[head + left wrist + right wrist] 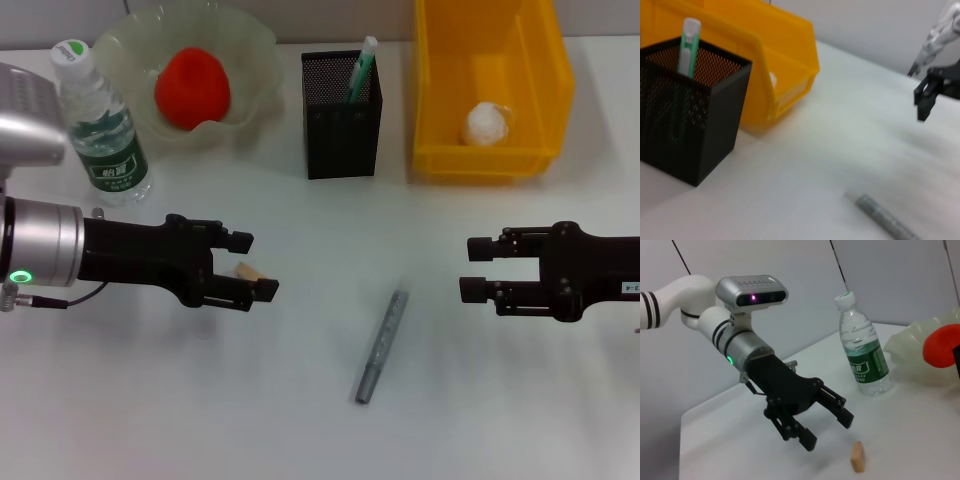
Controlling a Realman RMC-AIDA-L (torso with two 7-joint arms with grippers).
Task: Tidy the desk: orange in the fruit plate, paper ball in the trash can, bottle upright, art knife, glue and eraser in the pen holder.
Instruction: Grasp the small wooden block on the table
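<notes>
The left claw [252, 265] hovers wide open around the small tan eraser [251, 272] standing on the white desk [300, 420], while the right claw [476, 268] waits open and empty.

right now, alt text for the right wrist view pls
The left gripper, fingers open, hovers low over the white desk just beside the small tan eraser. Behind stand the upright bottle and the fruit plate holding the orange.
</notes>
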